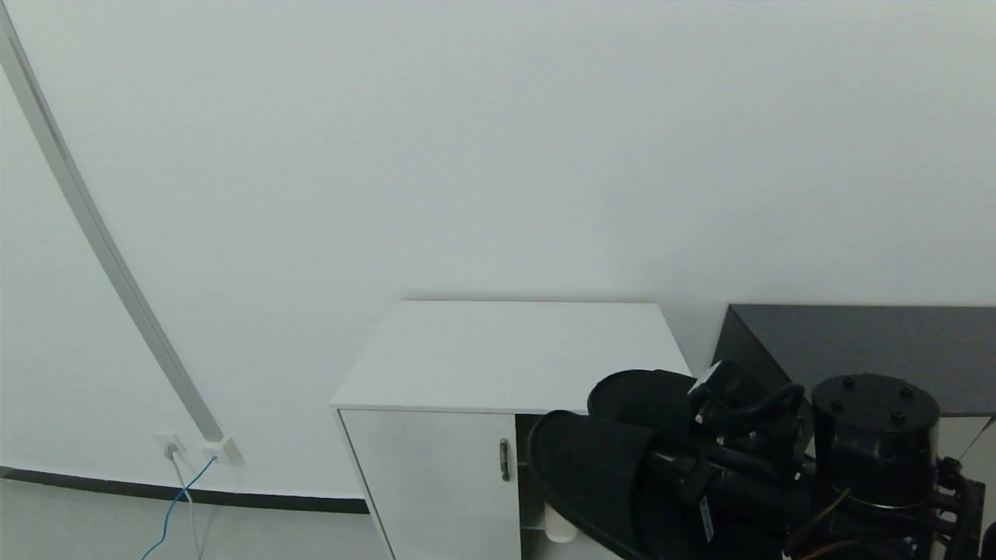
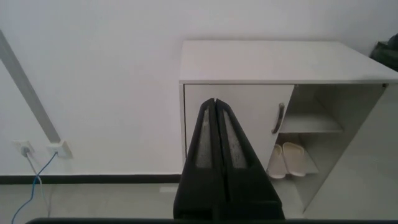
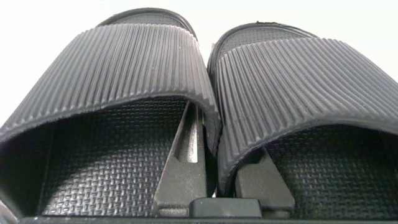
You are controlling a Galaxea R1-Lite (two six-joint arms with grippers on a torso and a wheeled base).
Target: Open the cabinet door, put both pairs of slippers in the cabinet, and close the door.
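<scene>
The right gripper (image 3: 214, 152) has one finger inside each of the black slippers (image 3: 124, 68), pinching their two inner walls together so the pair travels as one, toes pointing away from the wrist. In the head view the pair (image 1: 599, 459) hangs in front of the cabinet's (image 1: 506, 350) open right half, probably lined up to go in.

The left gripper (image 2: 215, 109) is empty with its jaws pressed flat together. It hangs back from the cabinet on the left, facing the door (image 2: 255, 118) that is shut, where it leaves the opening free.

Inside the opening, the white slippers (image 2: 291, 158) lie side by side on the lower level, under a shelf (image 2: 314, 121). So one pair seems stored and the black pair is the one left. The shelf edge and the white pair narrow the room for it, and the handle (image 1: 504, 459) sits just beside the gap.

Farther off, a dark unit (image 1: 856, 342) stands right of the cabinet. On the wall to the left are a socket (image 1: 171, 447) and a slanting strip (image 1: 101, 233).
</scene>
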